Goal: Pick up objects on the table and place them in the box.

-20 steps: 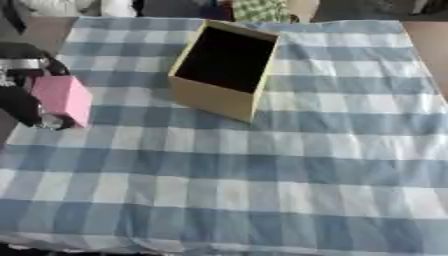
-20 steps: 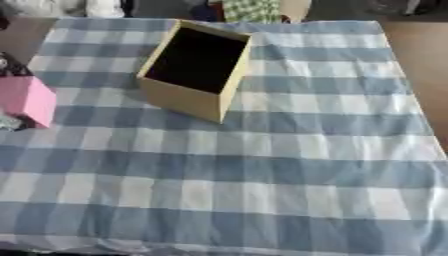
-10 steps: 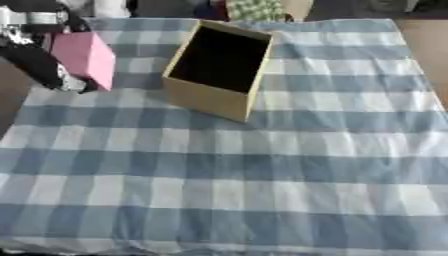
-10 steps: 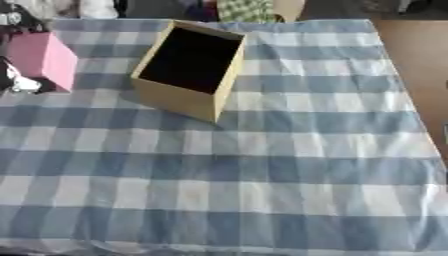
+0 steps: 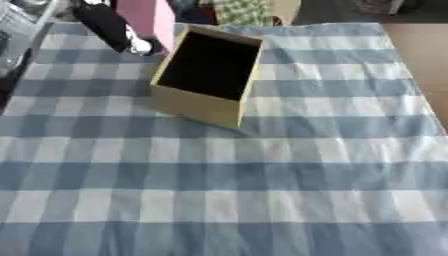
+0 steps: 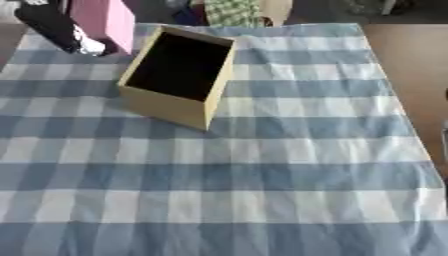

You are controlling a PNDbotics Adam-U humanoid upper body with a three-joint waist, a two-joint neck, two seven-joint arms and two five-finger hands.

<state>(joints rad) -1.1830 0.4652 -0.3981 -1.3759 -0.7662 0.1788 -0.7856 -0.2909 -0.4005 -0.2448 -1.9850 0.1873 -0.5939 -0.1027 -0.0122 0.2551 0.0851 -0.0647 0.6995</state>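
A pink box-shaped object (image 5: 152,20) hangs in the air at the top left, just left of the open tan box (image 5: 208,75). My left hand (image 5: 112,29), black with a silver tip, is shut on the pink object from its left side. The tan box stands on the blue checked cloth (image 5: 262,170) with its dark inside facing up. Only a sliver of my right hand shows, at the right edge of the right eye's view.
The brown table top (image 6: 411,65) is bare along the right edge of the cloth. Beyond the far edge lie a green checked item (image 5: 241,11) and other clutter. Nothing else lies on the cloth.
My left hand has carried the pink object up and to the right, from the left edge of the cloth to beside the box's far left corner. The camera view has also shifted.
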